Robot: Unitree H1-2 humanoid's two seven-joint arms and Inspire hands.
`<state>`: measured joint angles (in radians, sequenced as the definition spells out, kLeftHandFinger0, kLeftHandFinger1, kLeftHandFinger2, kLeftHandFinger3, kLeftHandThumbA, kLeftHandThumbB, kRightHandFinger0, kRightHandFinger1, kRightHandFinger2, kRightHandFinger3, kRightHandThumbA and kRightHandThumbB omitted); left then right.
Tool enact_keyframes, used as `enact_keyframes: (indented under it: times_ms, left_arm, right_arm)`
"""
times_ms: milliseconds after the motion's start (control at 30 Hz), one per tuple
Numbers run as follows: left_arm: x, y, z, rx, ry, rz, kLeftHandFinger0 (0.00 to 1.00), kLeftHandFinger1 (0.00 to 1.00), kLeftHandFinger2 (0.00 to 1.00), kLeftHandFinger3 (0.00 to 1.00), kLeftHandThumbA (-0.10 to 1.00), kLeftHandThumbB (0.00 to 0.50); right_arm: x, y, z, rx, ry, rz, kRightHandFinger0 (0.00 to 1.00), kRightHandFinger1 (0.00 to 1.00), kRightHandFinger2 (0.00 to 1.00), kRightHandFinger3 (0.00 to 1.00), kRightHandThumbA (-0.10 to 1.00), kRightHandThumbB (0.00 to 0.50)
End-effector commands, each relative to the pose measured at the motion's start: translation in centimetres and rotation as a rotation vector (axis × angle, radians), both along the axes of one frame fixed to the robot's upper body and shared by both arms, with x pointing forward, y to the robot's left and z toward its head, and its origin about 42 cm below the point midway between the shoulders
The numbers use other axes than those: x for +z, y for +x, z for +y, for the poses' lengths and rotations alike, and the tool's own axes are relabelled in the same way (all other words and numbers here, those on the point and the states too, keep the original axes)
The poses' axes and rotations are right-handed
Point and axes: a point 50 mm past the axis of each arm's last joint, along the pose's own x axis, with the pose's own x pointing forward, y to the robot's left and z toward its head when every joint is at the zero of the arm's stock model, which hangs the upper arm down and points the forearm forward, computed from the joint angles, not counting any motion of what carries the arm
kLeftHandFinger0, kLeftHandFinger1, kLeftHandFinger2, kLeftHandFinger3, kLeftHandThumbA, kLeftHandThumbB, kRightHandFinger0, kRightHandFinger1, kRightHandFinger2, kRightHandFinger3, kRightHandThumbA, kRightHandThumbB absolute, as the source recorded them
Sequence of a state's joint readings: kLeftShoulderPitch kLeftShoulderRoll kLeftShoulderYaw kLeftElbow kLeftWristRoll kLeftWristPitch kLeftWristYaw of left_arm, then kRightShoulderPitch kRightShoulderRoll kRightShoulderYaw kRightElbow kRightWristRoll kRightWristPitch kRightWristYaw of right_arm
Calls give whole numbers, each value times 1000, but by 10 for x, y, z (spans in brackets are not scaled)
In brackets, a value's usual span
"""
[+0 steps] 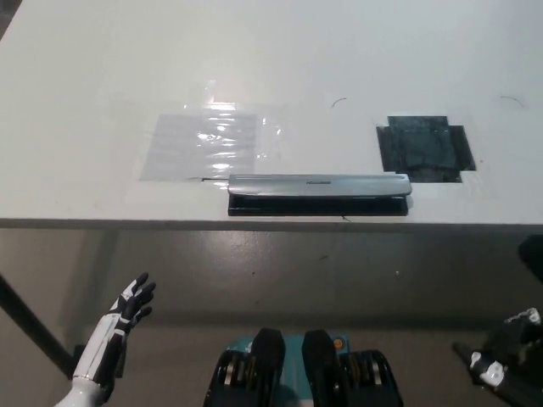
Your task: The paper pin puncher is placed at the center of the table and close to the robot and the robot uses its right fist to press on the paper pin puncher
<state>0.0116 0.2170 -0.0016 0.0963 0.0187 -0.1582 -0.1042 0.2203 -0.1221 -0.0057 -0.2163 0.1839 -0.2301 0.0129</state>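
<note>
The paper pin puncher (318, 193), a long silver bar on a black base, lies along the near edge of the white table (271, 59), at its middle. Nothing touches it. My black right hand (502, 363) hangs low at the bottom right of the head view, above table level and far from the puncher; its fingers are blurred. My white left hand (119, 326) rests at the lower left, below the table, fingers spread and holding nothing.
A clear plastic sheet (202, 144) lies taped on the table left of and behind the puncher. A black taped patch (424, 147) marks the table behind the puncher's right end. The grey floor (280, 271) shows under the table edge.
</note>
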Motion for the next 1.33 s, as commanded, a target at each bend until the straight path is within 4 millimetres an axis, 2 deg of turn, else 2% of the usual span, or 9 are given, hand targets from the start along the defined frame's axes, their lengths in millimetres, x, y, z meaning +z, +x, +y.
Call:
enact_keyframes:
  times_ms: [0,67,100,200,533,733,967,1200,1300]
  left_arm:
    - [13,7,-2,-41,25,-66,1000,1000,1000,1000,1000,250]
    - [14,8,-2,-40,20,-69,1000,1000,1000,1000,1000,260]
    - [16,8,-2,-39,21,-70,1000,1000,1000,1000,1000,259]
    - [19,8,-1,-39,20,-75,1000,1000,1000,1000,1000,247]
    - [22,13,1,-41,22,-84,1000,1000,1000,1000,1000,256]
    - [19,13,3,-40,26,-84,1000,1000,1000,1000,1000,281]
    - [18,10,2,-38,20,-80,1000,1000,1000,1000,1000,241]
    - [12,4,0,-26,19,-75,1000,1000,1000,1000,1000,226]
    - [12,1,0,-23,20,-71,1000,1000,1000,1000,1000,222]
  right_arm:
    - [-11,11,5,113,-39,30,1000,1000,1000,1000,1000,238]
    - [-21,15,7,130,-32,52,1000,1000,1000,1000,1000,215]
    - [-30,19,10,113,-33,75,1000,1000,1000,1000,1000,263]
    - [-44,27,14,87,-43,97,1000,1000,1000,1000,1000,294]
    - [-48,34,15,83,-36,69,1000,1000,1000,1000,1000,256]
    - [-50,34,16,70,-58,67,1000,1000,1000,1000,1000,292]
    - [-52,34,16,71,-64,58,1000,1000,1000,1000,1000,270]
    - [-54,31,13,80,-70,53,1000,1000,1000,1000,1000,283]
    - [-54,30,14,82,-86,53,1000,1000,1000,1000,1000,263]
